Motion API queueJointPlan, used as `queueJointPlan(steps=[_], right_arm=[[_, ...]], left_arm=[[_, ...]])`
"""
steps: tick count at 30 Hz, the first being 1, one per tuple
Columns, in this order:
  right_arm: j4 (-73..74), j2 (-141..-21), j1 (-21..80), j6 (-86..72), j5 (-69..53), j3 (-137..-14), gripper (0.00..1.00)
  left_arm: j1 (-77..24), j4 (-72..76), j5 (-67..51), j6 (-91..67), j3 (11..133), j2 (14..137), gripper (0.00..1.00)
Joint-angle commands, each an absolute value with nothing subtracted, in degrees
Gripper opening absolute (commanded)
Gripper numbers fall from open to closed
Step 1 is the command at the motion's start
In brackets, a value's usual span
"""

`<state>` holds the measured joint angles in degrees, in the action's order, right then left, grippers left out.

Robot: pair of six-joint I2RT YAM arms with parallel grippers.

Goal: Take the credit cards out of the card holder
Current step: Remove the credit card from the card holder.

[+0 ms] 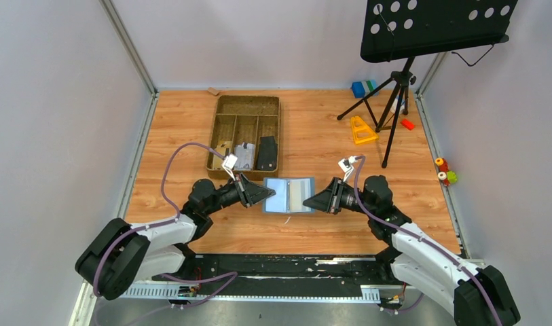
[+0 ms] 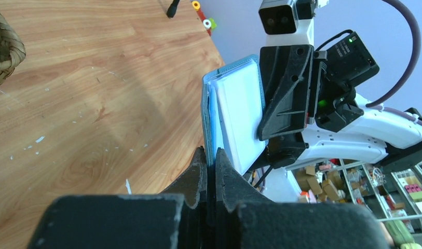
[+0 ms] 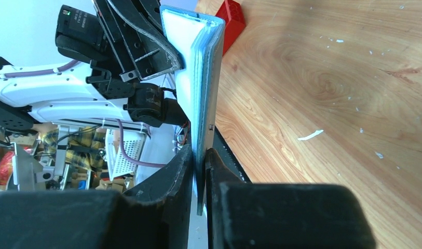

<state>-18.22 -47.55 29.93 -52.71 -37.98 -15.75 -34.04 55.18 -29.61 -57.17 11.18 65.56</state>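
The slate-blue card holder point(image 1: 289, 195) lies open between my two arms, pale blue inside. A tan card point(image 1: 296, 195) shows in its right half. My left gripper point(image 1: 273, 195) is shut on the holder's left edge. In the left wrist view its jaws point(image 2: 209, 155) pinch the thin blue edge of the card holder point(image 2: 240, 114). My right gripper point(image 1: 307, 202) is shut on the right edge, and in the right wrist view the gripper point(image 3: 200, 153) clamps the card holder point(image 3: 206, 78) edge-on. The holder is held off the wood.
A brown divided tray point(image 1: 222, 129) stands behind the holder, with a grey card point(image 1: 244, 155) and a dark flat piece point(image 1: 267, 153) in it. A music stand tripod point(image 1: 395, 102), a yellow wedge point(image 1: 361, 129), a red block point(image 1: 407, 124) and a blue-green block point(image 1: 362, 88) are at the back right.
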Motion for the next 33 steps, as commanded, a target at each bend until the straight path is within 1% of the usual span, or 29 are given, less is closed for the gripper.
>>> queueJointPlan(steps=[1,5,8,12,16,17,19,20,21,24,30,31,33], right_arm=[[-16.64,-47.26,29.96,-47.81,-37.11,-19.27,0.12],[-12.18,-47.06,29.96,-44.67,-34.82,-19.79,0.19],[-10.48,-46.78,29.96,-43.51,-33.75,-18.54,0.21],[-8.62,-46.74,29.96,-41.87,-31.9,-16.26,0.21],[-6.0,-46.57,29.93,-39.4,-29.28,-14.08,0.26],[-5.72,-46.34,29.94,-39.17,-28.86,-13.65,0.29],[-4.14,-45.68,29.96,-38.55,-26.97,-13.13,0.42],[-2.96,-45.23,29.91,-38.13,-25.38,-12.92,0.47],[-2.04,-44.85,29.94,-37.6,-24.72,-12.95,0.5],[-0.78,-44.03,29.94,-36.73,-24.35,-12.78,0.51],[-0.28,-43.77,29.95,-37.26,-24.49,-11.88,0.49],[1.73,-43.78,29.92,-37.46,-23.7,-11.98,0.5],[6.48,-43.68,29.9,-37.62,-20.65,-12.44,0.56]], left_arm=[[-34.13,58.79,-30.53,-55.28,11.79,66.74,0.0],[-34.73,59.52,-30.0,-54.56,11.33,69.31,0.0],[-37.01,57.36,-28.72,-52.47,12.11,71.32,0.0],[-41.58,53.09,-23.78,-49.37,12.92,73.39,0.0],[-45.11,48.24,-19.19,-46.34,13.94,74.77,0.0],[-45.7,46.92,-17.96,-45.65,14.21,74.95,0.0],[-46.67,44.37,-15.81,-44.5,14.74,75.45,0.0],[-46.81,43.36,-15.05,-44.21,15.05,75.97,0.0],[-46.91,42.7,-14.74,-44.02,15.25,76.48,0.0],[-47.21,42.48,-14.6,-44.03,15.61,78.39,0.0],[-48.72,42.62,-13.15,-42.94,15.61,81.37,0.0],[-48.84,42.63,-13.1,-42.85,15.68,81.75,0.0],[-49.12,42.48,-12.88,-42.58,15.86,82.3,0.0]])
